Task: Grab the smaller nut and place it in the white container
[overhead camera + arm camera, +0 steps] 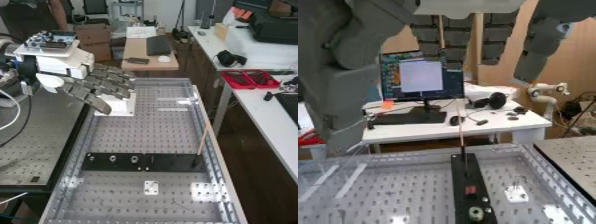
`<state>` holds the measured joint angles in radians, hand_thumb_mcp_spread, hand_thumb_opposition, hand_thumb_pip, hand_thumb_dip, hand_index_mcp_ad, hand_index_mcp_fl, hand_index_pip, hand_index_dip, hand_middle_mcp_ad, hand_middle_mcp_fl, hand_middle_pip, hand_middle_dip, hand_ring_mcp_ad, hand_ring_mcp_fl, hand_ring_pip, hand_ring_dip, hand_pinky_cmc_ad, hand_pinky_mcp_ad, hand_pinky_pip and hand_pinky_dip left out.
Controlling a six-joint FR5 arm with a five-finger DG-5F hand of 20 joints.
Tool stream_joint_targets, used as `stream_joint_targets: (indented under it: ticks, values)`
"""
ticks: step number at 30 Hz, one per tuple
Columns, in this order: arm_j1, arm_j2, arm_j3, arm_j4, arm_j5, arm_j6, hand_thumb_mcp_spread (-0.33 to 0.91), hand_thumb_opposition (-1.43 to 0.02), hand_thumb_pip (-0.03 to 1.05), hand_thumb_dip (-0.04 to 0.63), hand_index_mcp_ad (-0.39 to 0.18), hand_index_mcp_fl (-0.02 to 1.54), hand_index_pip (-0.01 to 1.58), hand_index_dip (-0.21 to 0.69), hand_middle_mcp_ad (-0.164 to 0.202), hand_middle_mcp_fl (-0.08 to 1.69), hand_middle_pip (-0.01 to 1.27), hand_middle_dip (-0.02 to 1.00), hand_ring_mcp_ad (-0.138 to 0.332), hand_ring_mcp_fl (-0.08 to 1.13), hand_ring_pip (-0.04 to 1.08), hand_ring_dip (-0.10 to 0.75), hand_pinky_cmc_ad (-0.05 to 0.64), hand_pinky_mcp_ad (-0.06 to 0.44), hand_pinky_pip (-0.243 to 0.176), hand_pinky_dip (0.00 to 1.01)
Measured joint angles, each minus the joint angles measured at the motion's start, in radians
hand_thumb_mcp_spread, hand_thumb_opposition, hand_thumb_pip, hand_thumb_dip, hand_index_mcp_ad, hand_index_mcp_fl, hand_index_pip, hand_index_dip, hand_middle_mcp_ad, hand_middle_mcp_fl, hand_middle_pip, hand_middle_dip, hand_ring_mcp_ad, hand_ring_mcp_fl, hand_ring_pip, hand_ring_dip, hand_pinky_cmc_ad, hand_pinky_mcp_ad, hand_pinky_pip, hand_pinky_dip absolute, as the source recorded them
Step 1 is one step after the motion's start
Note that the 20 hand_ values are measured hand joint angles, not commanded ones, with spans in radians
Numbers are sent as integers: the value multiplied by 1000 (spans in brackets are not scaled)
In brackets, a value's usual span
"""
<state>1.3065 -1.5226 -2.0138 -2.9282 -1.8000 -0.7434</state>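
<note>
3 metal parts (pixel 113 159) stood in 1 row on the black bar (pixel 174 163), probably for easy grasping; smaller nut (pixel 92 158) was endmost. Robot hand (pixel 88 98) was open, fingers nearly straight, empty.

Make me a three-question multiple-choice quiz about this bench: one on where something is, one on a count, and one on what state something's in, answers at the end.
1. Where is the smaller nut?
A. In a red tray
B. On the floor
C. On the black bar

2. How many round metal parts stand on that bar?
A. Three
B. Five
C. One

3. How is the robot hand?
A. In a fist
B. Open
C. Curled round the bearing

1: C, it stands there at one end of the row.
2: A, smaller nut, larger nut and bearing.
3: B, its fingers extend loosely, uncurled.
</note>
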Motion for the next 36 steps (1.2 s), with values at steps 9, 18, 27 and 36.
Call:
stream_joint_targets:
  ticks: [9,18,27,36]
  values:
    - [9,23,-104,85,57,-23,330,-771,538,141,-12,89,246,10,40,101,136,175,141,2,152,40,358,309,-80,545]
    - [-20,21,-154,138,40,-40,344,-784,557,159,-37,84,421,10,42,112,134,175,147,0,143,44,358,309,-80,515]
    - [-95,-43,-152,175,-63,-52,349,-806,567,176,-45,72,607,10,44,117,129,175,145,0,138,51,361,311,-80,496]
    - [-181,-126,-146,228,-132,-100,374,-806,567,176,-54,68,813,10,42,115,127,176,138,0,122,58,361,309,-80,468]
